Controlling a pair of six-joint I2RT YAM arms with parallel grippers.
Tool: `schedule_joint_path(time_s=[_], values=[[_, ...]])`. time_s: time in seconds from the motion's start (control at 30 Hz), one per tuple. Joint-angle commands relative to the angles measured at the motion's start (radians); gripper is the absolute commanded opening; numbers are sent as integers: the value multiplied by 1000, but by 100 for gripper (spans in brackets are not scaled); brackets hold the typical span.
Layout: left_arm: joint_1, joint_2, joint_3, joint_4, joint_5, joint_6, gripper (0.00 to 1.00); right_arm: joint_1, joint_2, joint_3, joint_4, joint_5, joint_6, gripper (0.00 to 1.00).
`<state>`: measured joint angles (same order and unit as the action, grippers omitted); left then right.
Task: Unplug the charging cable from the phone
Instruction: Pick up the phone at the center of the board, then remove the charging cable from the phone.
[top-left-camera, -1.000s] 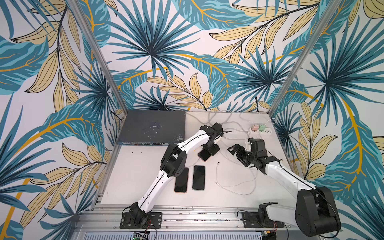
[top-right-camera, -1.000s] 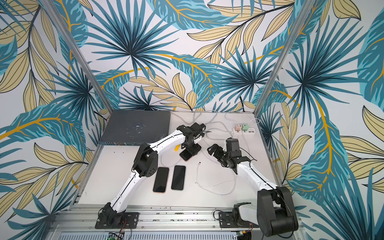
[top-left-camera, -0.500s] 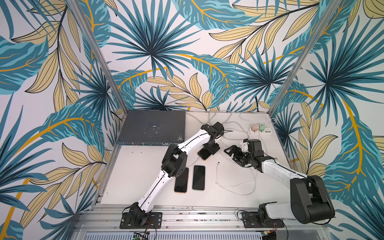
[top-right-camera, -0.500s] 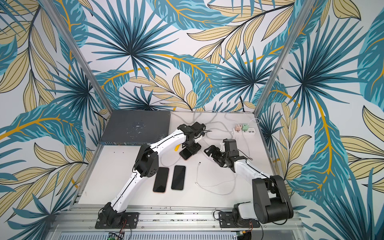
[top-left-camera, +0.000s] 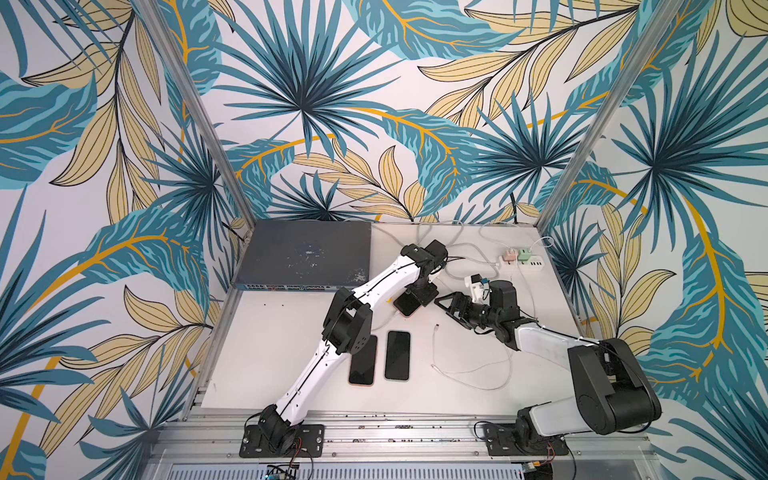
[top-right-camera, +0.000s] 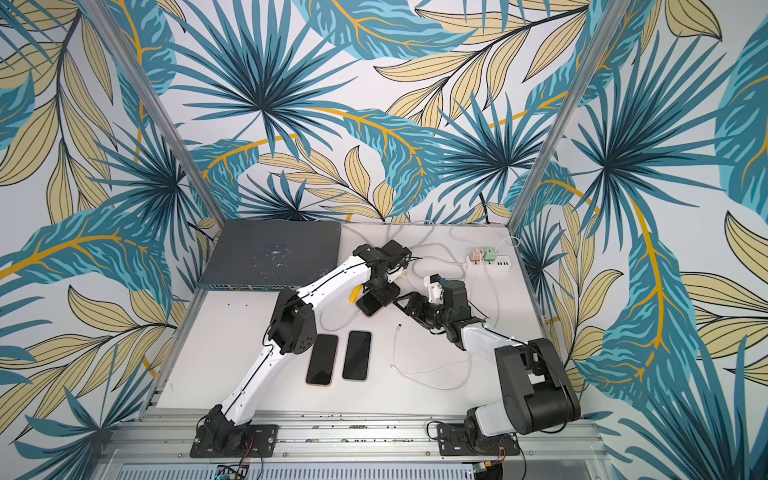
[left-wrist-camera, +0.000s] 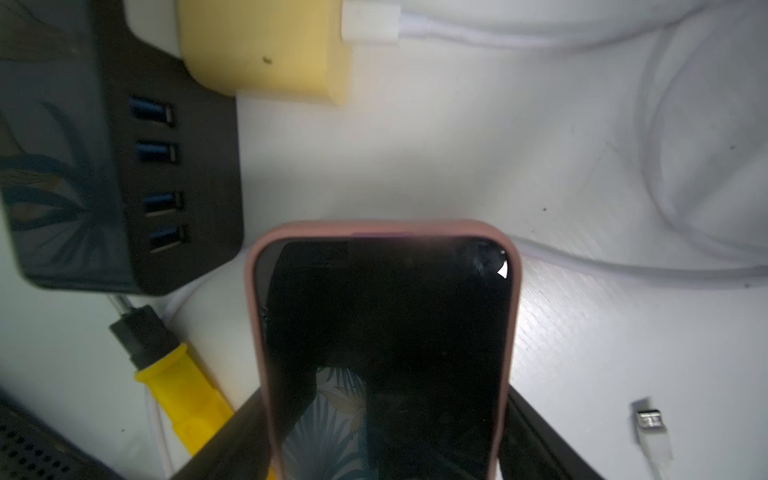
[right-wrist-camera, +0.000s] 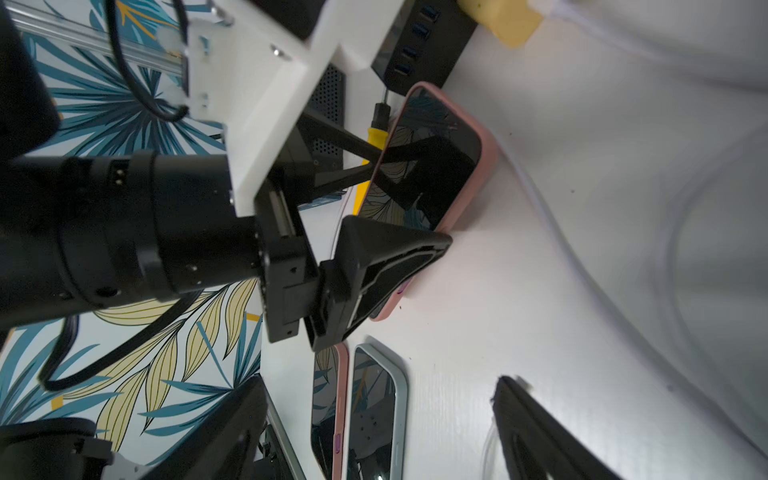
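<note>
Left arm (top-left-camera: 382, 278) jaws clamped; right arm (top-left-camera: 540, 341) jaws spread.

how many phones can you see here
3. One pink-cased phone sits mid-table, clamped across its width by the left gripper. A second pink-cased phone and a grey-cased phone lie side by side nearer the front. The left arm could hide more.

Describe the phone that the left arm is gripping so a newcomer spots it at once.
Find the big grey box at the table's back left; just off its front right corner the left fingers straddle a phone in a pink case. Unlike the two phones lying side by side nearer the front, it sits askew and alone.
</note>
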<state>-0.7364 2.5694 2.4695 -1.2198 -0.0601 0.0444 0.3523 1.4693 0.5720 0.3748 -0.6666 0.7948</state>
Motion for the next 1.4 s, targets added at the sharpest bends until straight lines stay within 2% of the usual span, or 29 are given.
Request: schedule_joint_path(time_s=[0.0,0.2,0.5,0.67,1.0,1.23,1.37], values=[[11,-71,37,-13,-14,-24,58,36,31,-14,73,-37,-2,87],[31,-74,53,-15,-1,-66,58,89,67,-23,137,-36,24,84],[60,-121,61,-15,16,-117,57,168,115,-91,361,22,145,81],[80,-160,61,-11,44,-136,57,213,180,-54,417,48,153,80],[91,-174,52,-28,31,-149,57,278,385,86,545,61,166,69],[101,-173,43,-25,30,-143,57,334,428,165,509,83,132,69],[104,-174,38,-21,32,-141,57,352,455,182,535,90,144,61]])
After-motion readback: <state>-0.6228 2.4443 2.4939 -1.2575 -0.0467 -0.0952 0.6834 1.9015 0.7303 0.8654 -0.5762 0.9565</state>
